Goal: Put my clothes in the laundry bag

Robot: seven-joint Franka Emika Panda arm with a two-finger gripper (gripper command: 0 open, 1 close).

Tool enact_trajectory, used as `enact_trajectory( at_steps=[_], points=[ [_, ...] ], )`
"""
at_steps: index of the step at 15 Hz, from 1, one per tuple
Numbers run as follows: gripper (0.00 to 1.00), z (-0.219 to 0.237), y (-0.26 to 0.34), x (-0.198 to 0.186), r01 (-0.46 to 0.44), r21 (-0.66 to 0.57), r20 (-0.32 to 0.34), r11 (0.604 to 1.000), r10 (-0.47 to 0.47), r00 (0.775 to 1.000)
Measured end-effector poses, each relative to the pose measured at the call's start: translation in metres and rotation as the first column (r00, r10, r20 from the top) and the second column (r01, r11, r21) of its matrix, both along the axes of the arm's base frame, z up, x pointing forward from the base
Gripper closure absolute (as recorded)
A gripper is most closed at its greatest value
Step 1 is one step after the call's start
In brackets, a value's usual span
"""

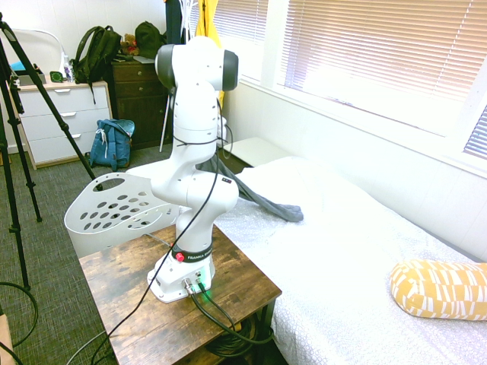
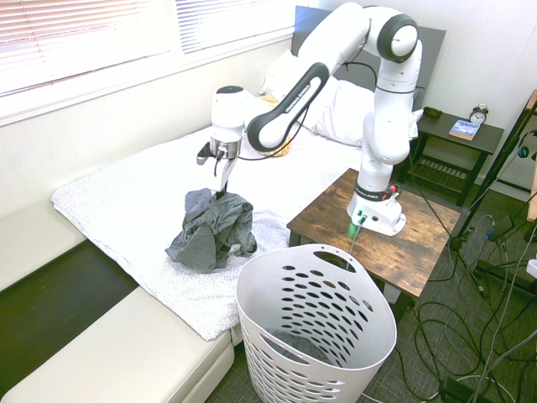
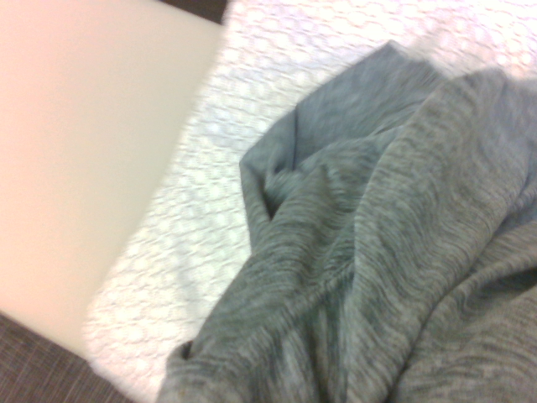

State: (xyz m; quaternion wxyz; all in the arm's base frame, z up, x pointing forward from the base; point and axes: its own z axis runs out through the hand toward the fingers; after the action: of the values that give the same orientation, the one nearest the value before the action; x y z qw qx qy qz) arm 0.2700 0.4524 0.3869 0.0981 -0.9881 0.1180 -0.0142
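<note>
Your shirt (image 2: 213, 232) hangs bunched over the bed (image 2: 117, 197), pinched in the gripper's (image 2: 221, 192) nearly closed fingers, near the basket (image 2: 316, 323). It should handle light and floppy; keep hold of a thick central fold so sleeves don't snag the rim.

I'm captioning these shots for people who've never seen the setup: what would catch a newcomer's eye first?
Probably the white arm, rising from the wooden table, its gripper holding a crumpled grey garment at the bed. Next, the big white basket with oval holes, beside the bed.
</note>
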Motion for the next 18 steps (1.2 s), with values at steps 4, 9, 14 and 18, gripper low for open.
enact_trajectory(
  at_steps=[4,9,14,18],
  points=[
    [1.0,0.122,0.026,-0.166,-0.12,0.008,0.032,0.993,0.12,0.992],
    [1.0,0.071,0.008,-0.281,-0.189,-0.045,-0.001,0.981,0.189,0.982],
    [0.0,-0.081,-0.021,-0.305,-0.214,-0.128,-0.131,0.968,0.197,0.972],
    [0.0,-0.121,-0.02,-0.32,-0.271,-0.171,-0.166,0.947,0.244,0.955]
  ],
)
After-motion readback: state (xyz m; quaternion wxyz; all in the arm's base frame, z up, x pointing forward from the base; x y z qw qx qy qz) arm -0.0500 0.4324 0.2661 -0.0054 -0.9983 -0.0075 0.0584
